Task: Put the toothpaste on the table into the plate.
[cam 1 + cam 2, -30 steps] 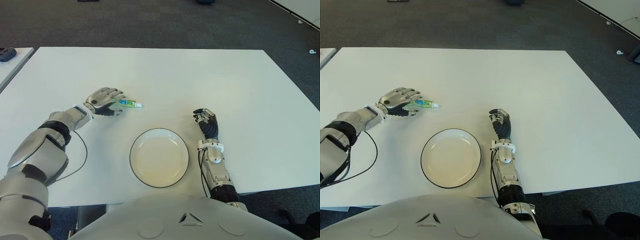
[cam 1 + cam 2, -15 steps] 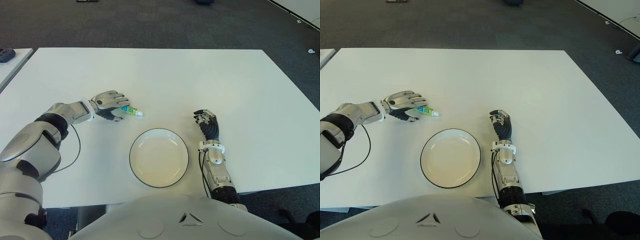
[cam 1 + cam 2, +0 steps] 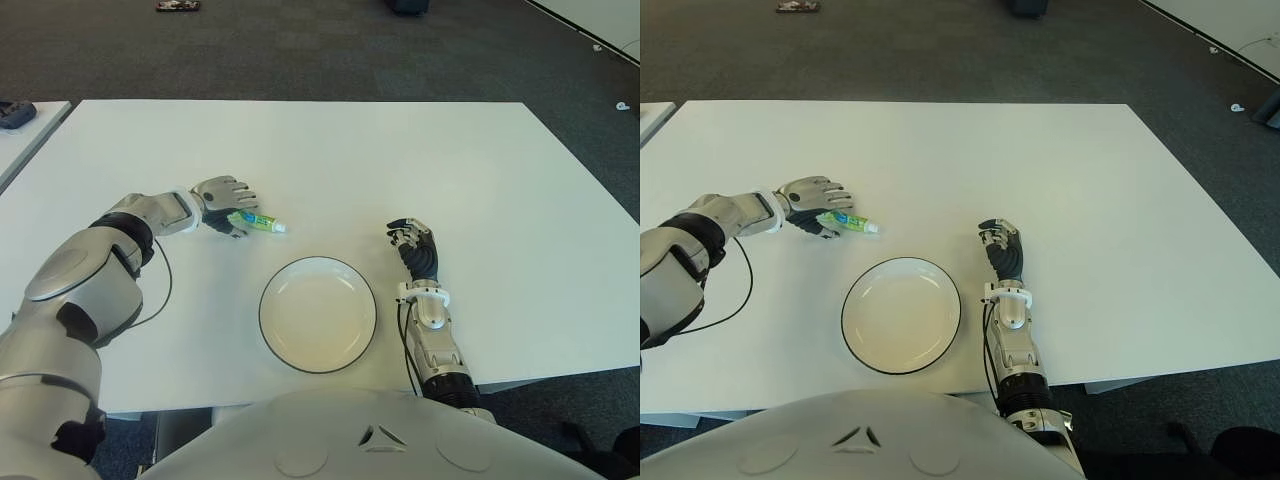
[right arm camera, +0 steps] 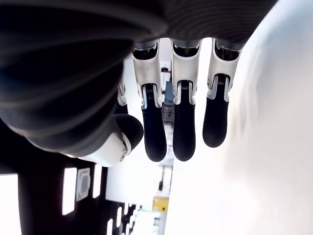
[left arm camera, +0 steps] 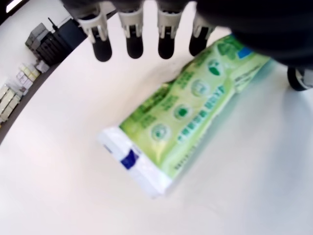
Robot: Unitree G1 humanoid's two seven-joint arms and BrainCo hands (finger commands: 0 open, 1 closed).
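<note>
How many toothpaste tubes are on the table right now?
1. The toothpaste lies on the table under the left hand, beyond the plate. None seems hidden.

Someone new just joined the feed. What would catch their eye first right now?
The green toothpaste tube lying on the white table, with the left hand over its near end, fingers not closed on it. The empty plate sits nearer the robot, and the idle right hand shows right of it.

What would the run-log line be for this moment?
left hand: open over toothpaste | toothpaste: on table | plate: empty | right hand: idle
</note>
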